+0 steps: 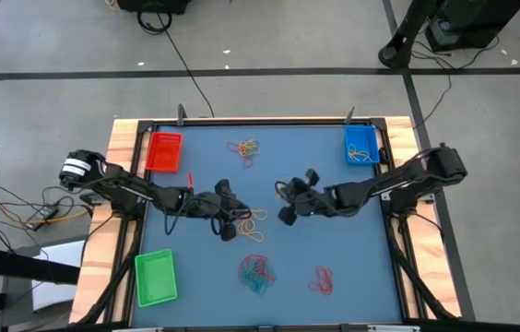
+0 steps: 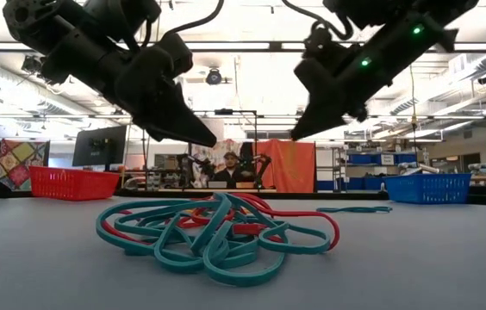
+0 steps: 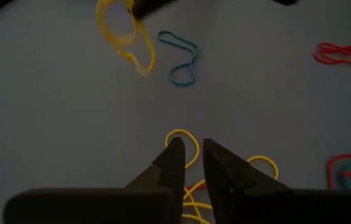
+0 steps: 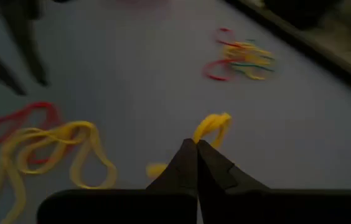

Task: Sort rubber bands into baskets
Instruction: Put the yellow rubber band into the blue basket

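My right gripper (image 1: 288, 205) is over the table's middle and is shut on a yellow rubber band (image 4: 213, 127). The band also shows in the left wrist view (image 3: 126, 31). My left gripper (image 1: 230, 221) hovers over a pile of yellow bands (image 1: 254, 221), its fingers (image 3: 191, 149) a narrow gap apart and holding nothing. A teal band (image 3: 182, 56) lies flat between the grippers. The red basket (image 1: 164, 152) stands at the far left, the blue basket (image 1: 361, 145) at the far right and the green basket (image 1: 156, 277) at the near left. My right gripper pinches the yellow band between its two fingertips, at one end of the loop (image 4: 201, 138). The fingers slant downward. The rest of the band hangs loose from the tips (image 3: 139, 53), off the table as far as the left wrist view shows.
A mixed pile of bands (image 1: 246, 148) lies at the far middle. A teal and red tangle (image 1: 255, 272) lies at the near middle, and a red pile (image 1: 323, 279) lies near right. The table has a raised black rim (image 1: 117, 166). A person sits in the room behind (image 2: 230, 168).
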Robot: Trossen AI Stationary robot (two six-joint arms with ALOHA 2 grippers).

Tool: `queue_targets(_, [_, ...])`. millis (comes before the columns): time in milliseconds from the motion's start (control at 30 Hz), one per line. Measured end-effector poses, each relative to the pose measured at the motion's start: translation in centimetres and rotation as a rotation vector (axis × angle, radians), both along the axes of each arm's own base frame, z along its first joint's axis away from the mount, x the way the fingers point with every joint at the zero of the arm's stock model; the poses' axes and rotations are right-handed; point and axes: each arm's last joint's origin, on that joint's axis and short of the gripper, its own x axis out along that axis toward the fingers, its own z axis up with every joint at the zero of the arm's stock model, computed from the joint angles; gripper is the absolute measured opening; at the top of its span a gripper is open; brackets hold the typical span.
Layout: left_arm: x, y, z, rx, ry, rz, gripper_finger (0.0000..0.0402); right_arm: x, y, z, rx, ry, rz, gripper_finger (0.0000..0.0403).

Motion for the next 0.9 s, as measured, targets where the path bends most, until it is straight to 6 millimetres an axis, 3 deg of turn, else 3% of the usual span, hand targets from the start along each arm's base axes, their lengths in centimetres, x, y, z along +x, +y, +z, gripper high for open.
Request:
queue_targets(233, [0.0,0.0,0.0,0.015,0.004,-0.004,0.0068,-3.9,-1.4,3.0,-0.035,0.084,-0.129,0.0002])
queue_targets(400, [0.0,0.1,0.0,0.047,-0.001,0.007,0.0067,-7.4,-3.1,4.4,-0.096,0.155,-0.320,0.0002])
queue_targets(633, [0.0,0.1,-0.1,0.051,0.005,0.010,0.0066,-11.6,-5.2,4.2,-0.124,0.300,-0.632,0.0002])
queue_targets(900, [0.1,0.0,-0.7,0.052,0.039,-0.009,0.0066,-14.2,-7.5,1.9,-0.155,0.414,-0.842,0.0004])
